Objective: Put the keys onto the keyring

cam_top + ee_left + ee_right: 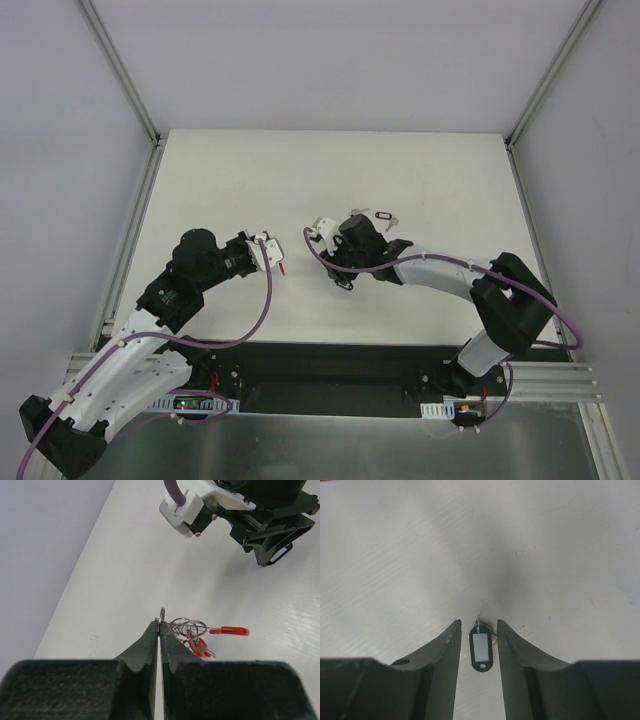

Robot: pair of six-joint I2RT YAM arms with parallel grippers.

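Observation:
My left gripper [160, 623] is shut on a thin metal edge of the keyring [188, 626]. The keyring's wire loops and red arc [230, 630] stick out to the right above the table. A red-tagged key [200, 647] hangs from it. In the top view this gripper [279, 262] is left of centre, with a bit of red at its tip. My right gripper [478, 624] is open and points down at the table. A black-rimmed key tag [481, 650] lies between its fingers, the key itself mostly hidden. The right gripper [337, 266] sits near the table's centre in the top view.
One more black-tagged key and a bare silver key lie on the white table [230, 180] just beyond the right gripper, one [383, 215] farther back and one [399, 243] beside the wrist. The right arm's wrist [260, 515] shows close ahead in the left wrist view. Metal frame rails run along the table's sides.

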